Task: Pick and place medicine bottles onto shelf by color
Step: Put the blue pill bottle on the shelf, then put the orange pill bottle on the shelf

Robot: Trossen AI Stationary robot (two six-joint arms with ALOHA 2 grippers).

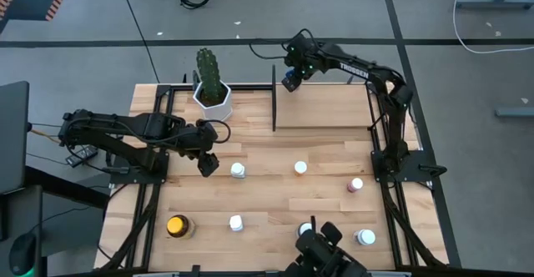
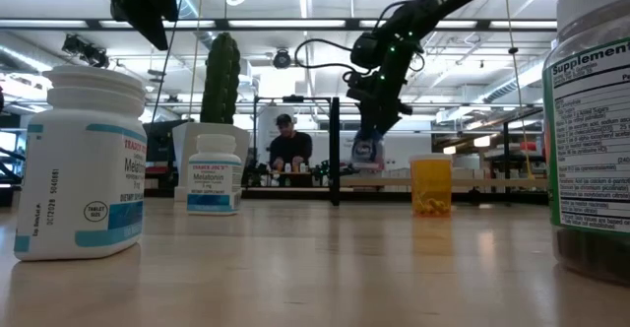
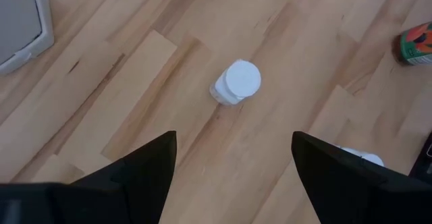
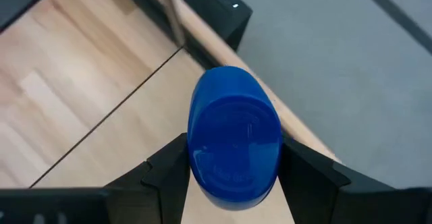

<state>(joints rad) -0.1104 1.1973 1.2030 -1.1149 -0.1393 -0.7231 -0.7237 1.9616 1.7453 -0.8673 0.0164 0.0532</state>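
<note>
Placing: right pincer (image 4: 233, 177) clamped on blue round plastic bottle (image 4: 234, 143) over light-wood shelf (image 1: 325, 110); lower upright, release gently. Left pincer (image 3: 233, 160) apart above white-capped bottle (image 3: 236, 84).

blue-capped bottle (image 4: 234, 140), white bottles (image 3: 235, 83), green cactus (image 1: 209, 70), light-wood shelf (image 1: 325, 114)

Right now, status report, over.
Right gripper shut on blue bottle over shelf. Left gripper open above white bottle. Nothing blocking.
</note>
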